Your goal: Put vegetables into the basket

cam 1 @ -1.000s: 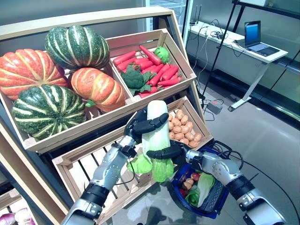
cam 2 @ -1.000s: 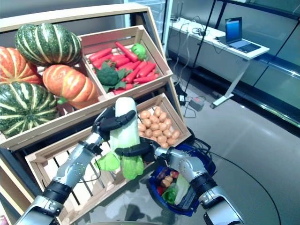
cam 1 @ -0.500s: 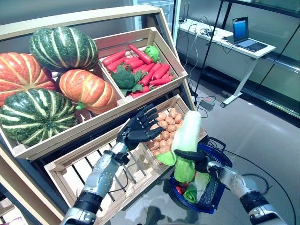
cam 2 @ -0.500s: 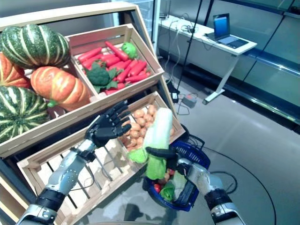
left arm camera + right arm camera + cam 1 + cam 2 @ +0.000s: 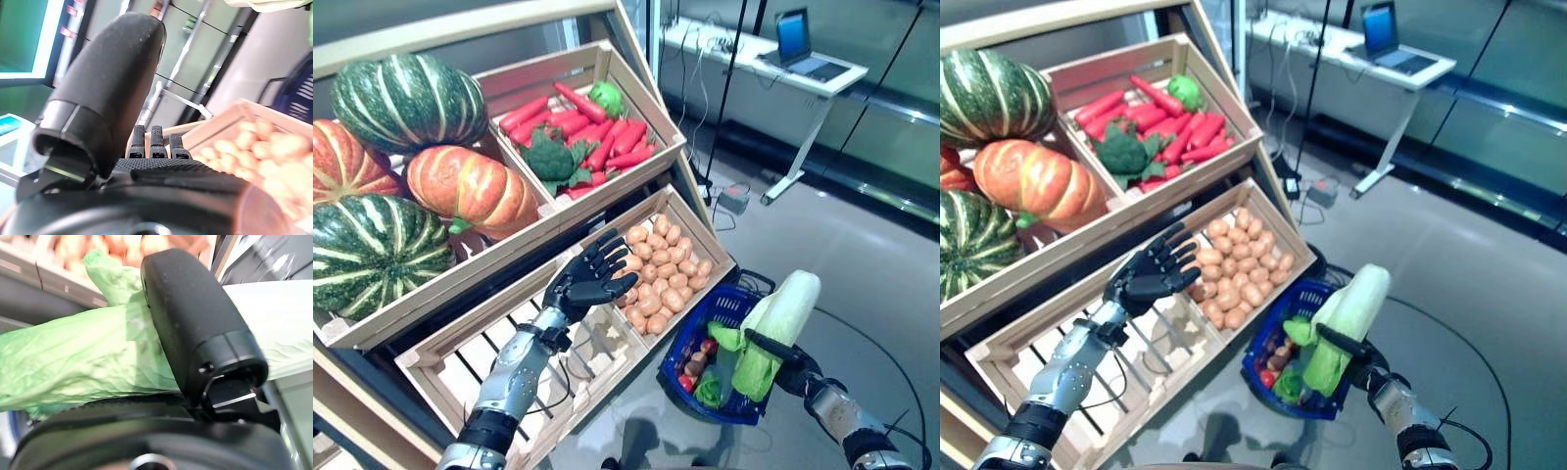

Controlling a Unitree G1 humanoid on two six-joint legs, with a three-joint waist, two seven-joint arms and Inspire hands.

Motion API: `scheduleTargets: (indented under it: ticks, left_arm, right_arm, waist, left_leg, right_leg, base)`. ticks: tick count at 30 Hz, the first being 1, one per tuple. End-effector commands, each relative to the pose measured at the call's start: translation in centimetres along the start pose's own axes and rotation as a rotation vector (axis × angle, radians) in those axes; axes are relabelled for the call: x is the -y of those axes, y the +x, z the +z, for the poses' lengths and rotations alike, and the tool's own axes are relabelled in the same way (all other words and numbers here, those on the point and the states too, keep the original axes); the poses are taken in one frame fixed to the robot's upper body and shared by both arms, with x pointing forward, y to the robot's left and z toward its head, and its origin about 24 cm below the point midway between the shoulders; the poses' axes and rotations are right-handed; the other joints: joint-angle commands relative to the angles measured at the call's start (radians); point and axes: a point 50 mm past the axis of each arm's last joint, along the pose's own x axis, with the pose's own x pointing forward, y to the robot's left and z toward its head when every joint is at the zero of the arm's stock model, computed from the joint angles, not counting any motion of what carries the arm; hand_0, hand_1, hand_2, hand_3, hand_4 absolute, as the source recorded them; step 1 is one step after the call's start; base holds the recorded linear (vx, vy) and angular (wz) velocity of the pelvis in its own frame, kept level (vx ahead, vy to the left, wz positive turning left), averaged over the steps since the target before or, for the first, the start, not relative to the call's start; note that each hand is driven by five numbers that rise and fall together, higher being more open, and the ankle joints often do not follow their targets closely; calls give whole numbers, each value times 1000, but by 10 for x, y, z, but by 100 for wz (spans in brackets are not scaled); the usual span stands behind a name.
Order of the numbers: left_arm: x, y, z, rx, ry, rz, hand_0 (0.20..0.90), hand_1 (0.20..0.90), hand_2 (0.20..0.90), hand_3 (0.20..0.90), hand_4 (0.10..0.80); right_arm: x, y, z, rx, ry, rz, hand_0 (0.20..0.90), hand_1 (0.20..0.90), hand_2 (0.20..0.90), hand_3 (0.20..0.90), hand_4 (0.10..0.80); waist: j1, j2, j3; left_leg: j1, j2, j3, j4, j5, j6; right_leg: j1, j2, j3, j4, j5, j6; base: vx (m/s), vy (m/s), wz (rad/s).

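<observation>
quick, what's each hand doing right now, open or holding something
Left hand: open, fingers spread, holding nothing, over the lower crate beside the potatoes.
Right hand: shut on the napa cabbage, held above the blue basket.

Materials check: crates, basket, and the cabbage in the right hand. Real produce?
Crates: pale unfinished wood, slats and grain visible. Basket: blue, glossy, perforated walls, likely plastic. Cabbage in the right hand: crinkled, faintly sheeny leaves, white-to-green colour, probably a plastic replica, not certain.
</observation>
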Motion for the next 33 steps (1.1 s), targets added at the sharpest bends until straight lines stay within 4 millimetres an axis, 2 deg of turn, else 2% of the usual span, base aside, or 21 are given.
scheduleTargets:
  ticks: [1, 5, 9, 13, 17, 19, 20, 23, 25, 26, 33]
  left_arm:
    - [20, 36, 61, 273, 75, -85, 900, 900, 900, 900, 800]
    - [20, 35, 60, 286, 55, -73, 900, 900, 900, 900, 800]
    - [23, 35, 61, 296, 41, -70, 900, 900, 900, 900, 800]
    - [30, 35, 63, 321, 25, -70, 900, 900, 900, 900, 800]
    - [35, 35, 65, 350, -2, -72, 900, 900, 900, 900, 800]
    - [38, 36, 69, 379, -9, -81, 900, 900, 900, 900, 800]
    - [39, 36, 68, 380, -12, -83, 900, 900, 900, 900, 800]
    - [45, 38, 76, 403, -3, -111, 900, 900, 900, 900, 800]
    - [46, 39, 78, 412, -6, -119, 900, 900, 900, 900, 800]
    - [47, 40, 79, 417, -8, -121, 900, 900, 900, 900, 800]
    - [52, 43, 81, 428, -4, -142, 900, 900, 900, 900, 800]
  right_arm:
    - [-52, 8, 101, 359, 118, 83, 300, 300, 300, 300, 400]
    - [-61, 7, 123, 420, 157, 66, 300, 300, 300, 300, 400]
    - [-77, 1, 149, 507, 104, 62, 300, 300, 300, 300, 400]
    - [-93, -9, 180, 584, 38, 53, 300, 300, 300, 300, 400]
    - [-104, -15, 195, 623, 33, 75, 300, 300, 300, 300, 400]
    - [-109, -18, 204, 643, 26, 79, 300, 300, 300, 300, 400]
    - [-108, -18, 204, 644, 20, 70, 300, 300, 300, 300, 400]
    - [-109, -26, 218, 683, 36, 68, 300, 300, 300, 300, 400]
    - [-108, -28, 223, 692, 51, 53, 521, 521, 521, 521, 547]
    - [-108, -29, 227, 701, 57, 39, 900, 900, 900, 900, 800]
    - [-106, -32, 233, 709, 70, 20, 900, 900, 900, 900, 800]
  waist:
    - [25, 10, 155]
    - [32, 39, 239]
    - [39, 58, 298]
    - [37, 74, 350]
    - [43, 79, 350]
    - [44, 79, 350]
    - [45, 80, 350]
    - [41, 85, 350]
    - [43, 86, 350]
    - [44, 88, 350]
    - [44, 91, 350]
  left_leg:
    - [-80, -1, -37, 221, -170, 0]
    - [-195, -1, -47, 362, -193, -3]
    - [-310, -7, -60, 494, -232, 6]
    - [-442, -4, -53, 647, -286, 31]
    - [-557, -5, -45, 784, -341, 53]
    - [-663, -1, -46, 915, -383, 67]
    - [-653, -1, -45, 912, -390, 66]
    - [-756, 14, -35, 1054, -444, 82]
    - [-787, 21, -30, 1105, -471, 89]
    - [-807, 21, -31, 1133, -482, 90]
    - [-828, 28, -28, 1173, -505, 81]
  right_leg:
    - [-93, -8, -37, 204, -92, -83]
    - [-199, -30, -55, 344, -127, -99]
    - [-307, -53, -73, 481, -167, -109]
    - [-453, -96, -85, 666, -216, -118]
    - [-578, -135, -83, 816, -259, -125]
    - [-685, -166, -75, 946, -296, -135]
    - [-678, -165, -72, 944, -300, -131]
    - [-790, -189, -62, 1084, -348, -147]
    - [-826, -194, -59, 1135, -369, -152]
    - [-847, -198, -58, 1163, -378, -152]
    - [-879, -201, -51, 1206, -396, -146]
  base:
    - [-162, -20, 13]
    - [-143, -13, 11]
    - [-118, -9, 13]
    - [-119, 31, 9]
    - [-77, 40, 6]
    - [-105, 40, 6]
    - [-82, 23, 9]
    - [-98, 6, 12]
    - [-65, -12, 7]
    - [-55, -12, 5]
    - [-29, -11, 0]
